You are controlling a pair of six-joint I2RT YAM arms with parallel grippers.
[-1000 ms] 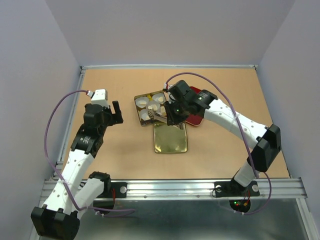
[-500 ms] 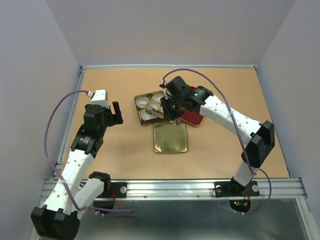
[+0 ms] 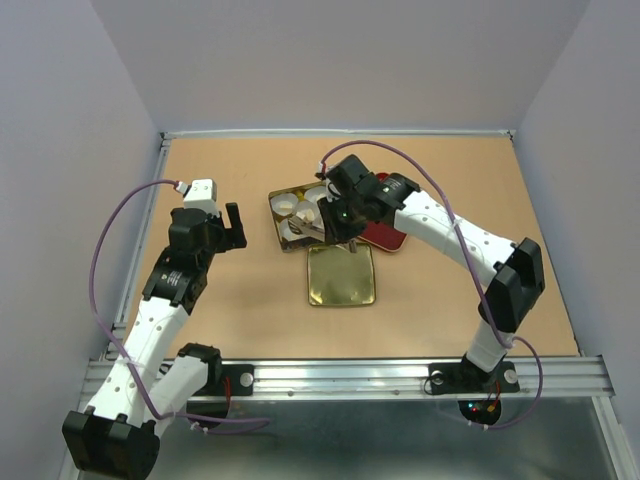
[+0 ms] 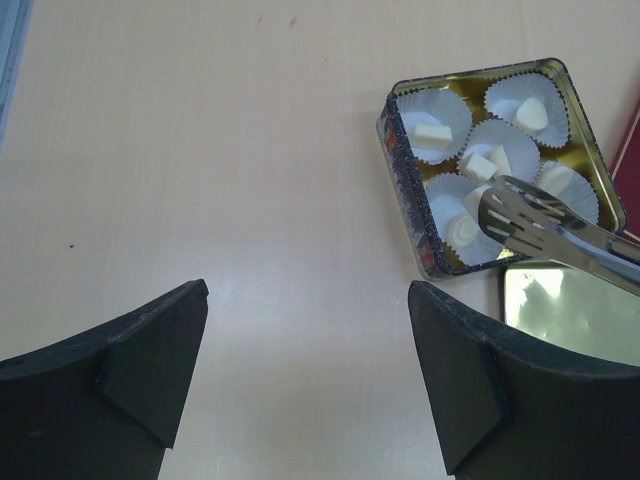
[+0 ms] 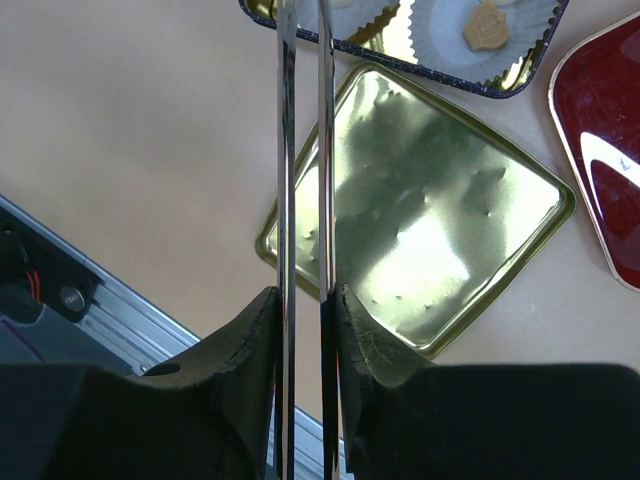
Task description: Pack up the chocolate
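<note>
one chocolate (image 4: 472,198) partly hidden under tongs (image 4: 520,215), handles cut off right

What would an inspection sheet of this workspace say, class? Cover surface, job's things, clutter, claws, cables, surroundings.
Surface: wooden table, no spills seen.
Job's things: chocolate sits in paper cups inside the tin; gold lid lies beside it.
Clutter: red tray right of tin.
Claws: left claw open over bare table; right claw shut on tongs, tips over tin.
Cables: purple cables loop along both arms.
Surroundings: pale walls; metal rail at near edge.
</note>
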